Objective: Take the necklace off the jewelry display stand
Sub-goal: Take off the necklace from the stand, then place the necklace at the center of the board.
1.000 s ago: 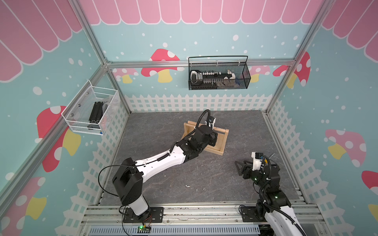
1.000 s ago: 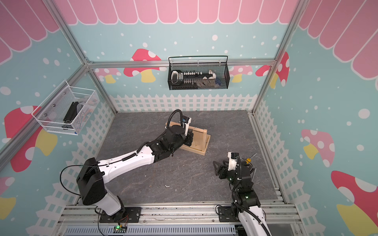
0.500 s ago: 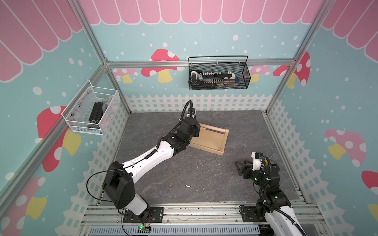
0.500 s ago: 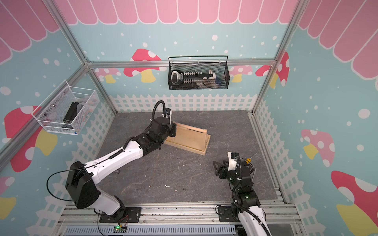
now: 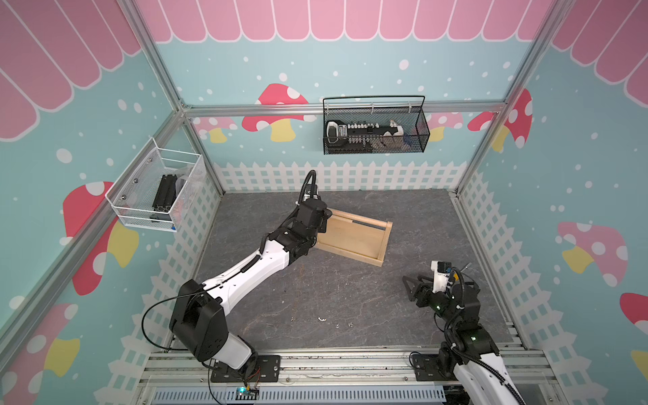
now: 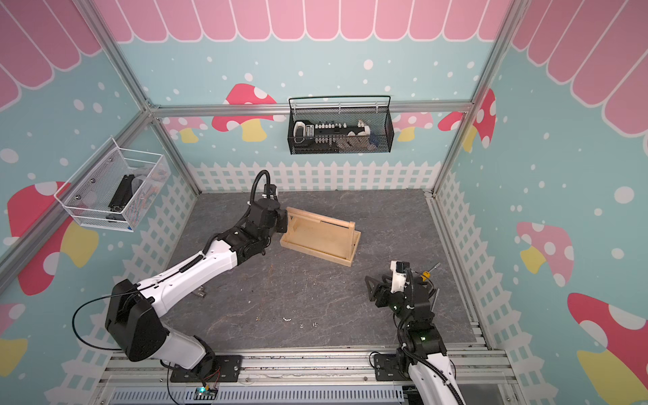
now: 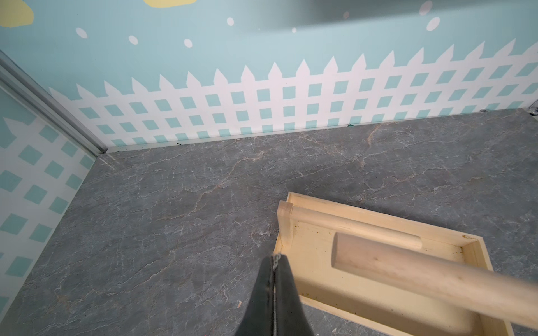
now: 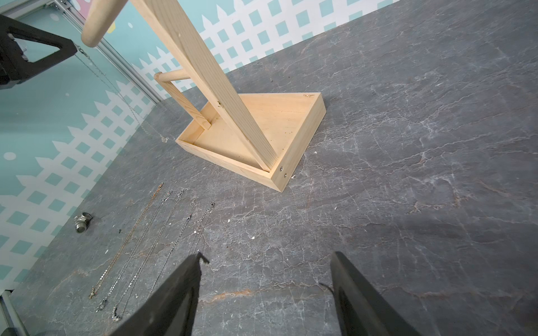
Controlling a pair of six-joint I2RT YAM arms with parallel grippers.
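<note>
Necklace, a thin silver chain, hangs from the tip of the left fingers, which are pinched tight on it. A few links show at that tip in the left wrist view. Seen from the right wrist, it drops in a slack line just past the end of the dowel rail. Its small pendant sits low beside a corner of the jewelry display stand.

It looks clear of the rail, though the chain is so fine I would not swear nothing is caught. The stand sits toward the back of the grey bench.

So the lifting-off seems done. What is left, I judge, is carrying the chain away and laying it down, perhaps by the other chains stretched out on the bench.

The right fingers stand wide apart and empty, well apart from the stand.
</note>
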